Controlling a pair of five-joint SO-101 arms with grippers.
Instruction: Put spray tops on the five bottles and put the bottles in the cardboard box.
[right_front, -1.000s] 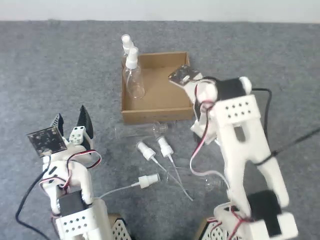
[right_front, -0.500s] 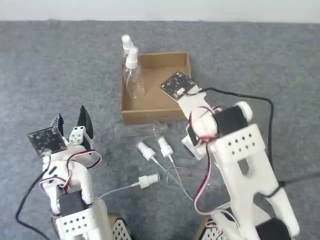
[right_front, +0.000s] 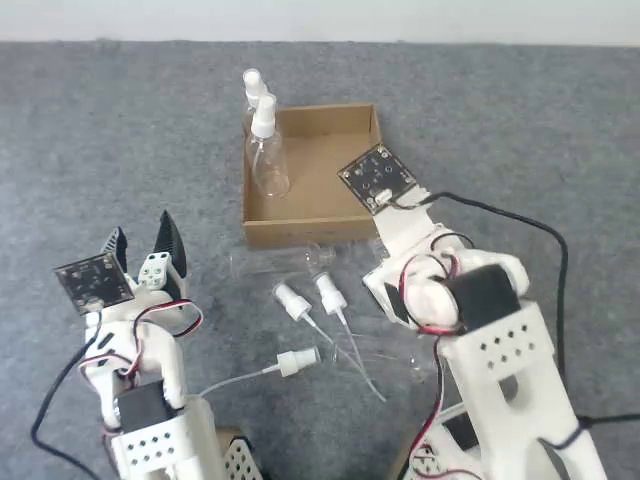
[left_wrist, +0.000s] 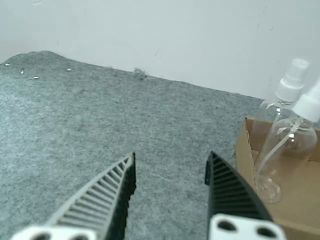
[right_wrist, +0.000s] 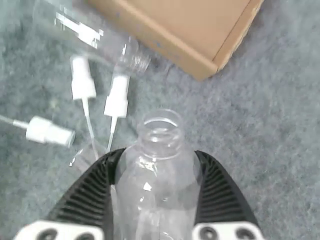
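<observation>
While the right fingers (right_wrist: 90, 195) clasp a topless bottle (right_wrist: 160, 150) over the desk (right_wrist: 280, 150) near the box (right_wrist: 200, 30) and the left fingers (left_wrist: 112, 192) gape empty, best keep its neck steady so a top (right_wrist: 116, 102) seats straight.

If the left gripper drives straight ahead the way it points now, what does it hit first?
Probably nothing close: the open left gripper points over bare grey mat toward the wall. The cardboard box with two capped bottles sits off to one side, though depth is unclear.
</observation>
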